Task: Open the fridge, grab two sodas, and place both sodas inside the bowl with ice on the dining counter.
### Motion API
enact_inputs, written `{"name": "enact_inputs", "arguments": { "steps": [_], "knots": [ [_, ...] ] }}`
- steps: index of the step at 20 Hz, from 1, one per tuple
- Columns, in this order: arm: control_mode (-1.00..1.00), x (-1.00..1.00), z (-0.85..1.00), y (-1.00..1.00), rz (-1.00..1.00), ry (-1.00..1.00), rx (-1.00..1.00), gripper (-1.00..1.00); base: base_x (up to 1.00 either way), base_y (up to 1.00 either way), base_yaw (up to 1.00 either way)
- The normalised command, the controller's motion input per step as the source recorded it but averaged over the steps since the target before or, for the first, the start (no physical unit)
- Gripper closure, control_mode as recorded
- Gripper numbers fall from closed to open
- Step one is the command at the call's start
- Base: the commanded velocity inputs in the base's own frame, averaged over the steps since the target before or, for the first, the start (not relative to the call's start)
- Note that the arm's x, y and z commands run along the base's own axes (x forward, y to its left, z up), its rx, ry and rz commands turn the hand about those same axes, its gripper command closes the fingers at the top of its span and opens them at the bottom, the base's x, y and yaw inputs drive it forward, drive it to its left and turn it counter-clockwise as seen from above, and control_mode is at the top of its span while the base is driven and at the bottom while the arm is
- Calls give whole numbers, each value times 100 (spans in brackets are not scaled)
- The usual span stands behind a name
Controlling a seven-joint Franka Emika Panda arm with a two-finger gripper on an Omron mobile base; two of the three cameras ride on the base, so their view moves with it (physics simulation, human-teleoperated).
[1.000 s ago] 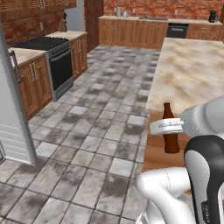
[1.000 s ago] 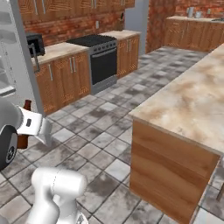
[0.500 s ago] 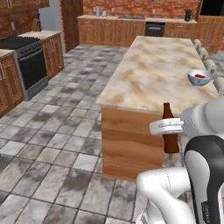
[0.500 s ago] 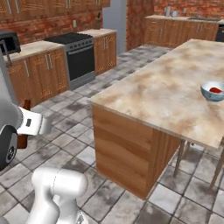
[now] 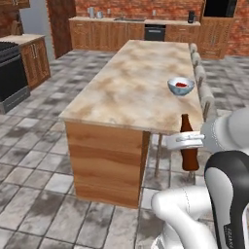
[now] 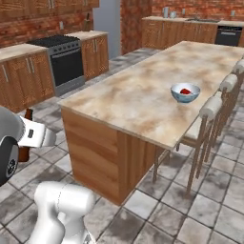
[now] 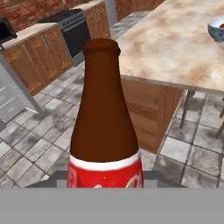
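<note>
My gripper [image 5: 187, 141] is shut on the neck-to-body part of a dark-brown cola bottle [image 5: 187, 148] with a red label, held upright beside the robot's white arm. The same bottle [image 7: 105, 127] stands close up in the hand view, and a sliver of it [image 6: 25, 150] peeks out behind the white hand in the right base view. The dining counter [image 5: 126, 92] with its beige marbled top lies ahead. On it, near the stool side, sits the pale blue bowl [image 5: 181, 86] [image 6: 185, 93] [image 7: 217, 29] with something red inside. The fridge's grey door [image 7: 13, 94] shows at the hand view's left.
White-cushioned stools [image 5: 205, 95] [image 6: 212, 108] line the counter's right side. A black stove [image 6: 66, 62] and wooden wall cabinets stand off to the left. More cabinets [image 5: 116, 31] run along the back wall. Grey tiled floor surrounds the island.
The whole picture has shifted as the base moved: the stove slid off left, and the dining counter and bowl became more central. The bottle stays in the gripper.
</note>
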Motion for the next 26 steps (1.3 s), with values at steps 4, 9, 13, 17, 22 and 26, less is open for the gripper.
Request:
{"name": "enact_inputs", "arguments": {
  "steps": [4,9,13,17,22,26],
  "knots": [
    [100,0,0,0,0,0,0,100,35,-100,0],
    [100,0,0,0,0,0,0,100,59,-100,3],
    [100,0,0,0,0,0,0,100,64,-100,8],
    [100,0,0,0,0,0,0,100,44,-100,10],
    [100,0,0,0,0,0,0,100,17,-100,15],
    [100,0,0,0,0,0,0,100,29,-80,27]
  ]
}}
